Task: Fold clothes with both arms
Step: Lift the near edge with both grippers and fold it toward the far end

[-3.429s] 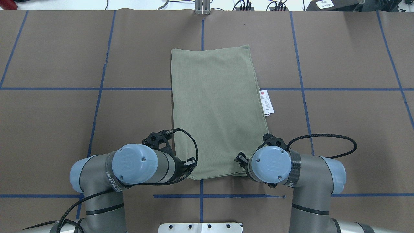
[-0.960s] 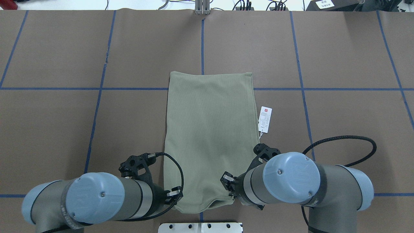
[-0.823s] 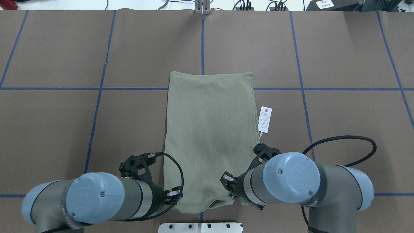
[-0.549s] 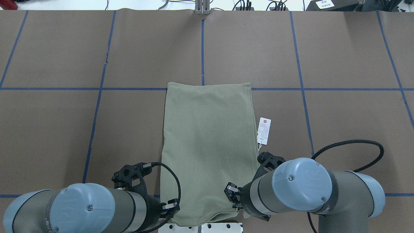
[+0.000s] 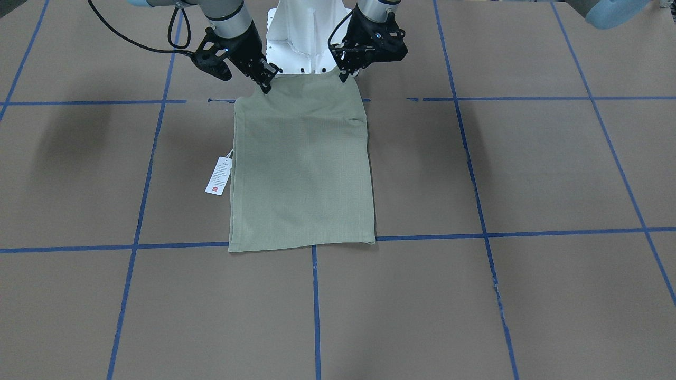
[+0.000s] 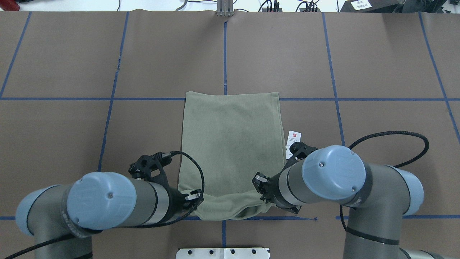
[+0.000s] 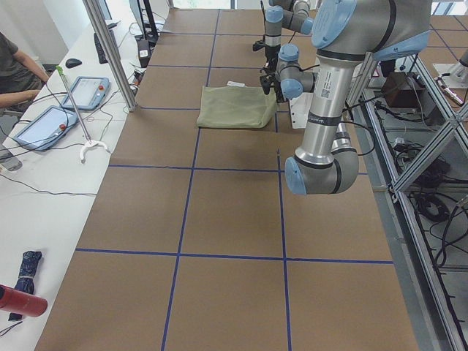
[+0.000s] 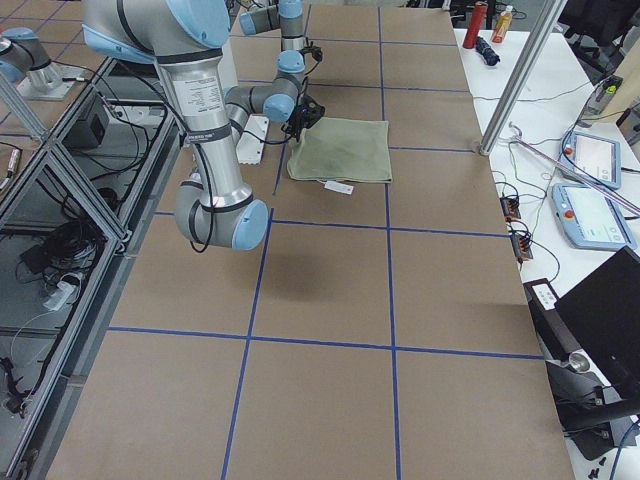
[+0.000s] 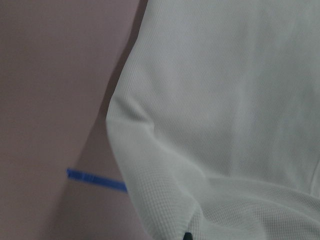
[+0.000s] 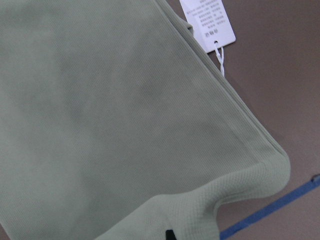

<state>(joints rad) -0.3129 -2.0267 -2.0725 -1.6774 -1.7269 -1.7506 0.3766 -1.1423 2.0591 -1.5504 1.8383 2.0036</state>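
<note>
The soft, light shirt (image 6: 230,144) lies folded mid-table. The left gripper (image 5: 344,74) and right gripper (image 5: 264,83) each pinch a near corner (probably the best holds), raising that limp edge.

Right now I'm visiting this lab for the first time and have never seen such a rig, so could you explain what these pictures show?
These are two robot arms on one white base, working over a brown table marked with blue tape. Four pictures come from fixed cameras: one above and behind the robot, one facing it, and one at each end of the table. The two close-ups come from cameras on the wrists. A folded sage-green shirt lies on the table, its white hang tag beside it. The left gripper and right gripper each pinch a corner of the shirt's edge nearest the robot, lifting it slightly.
</note>
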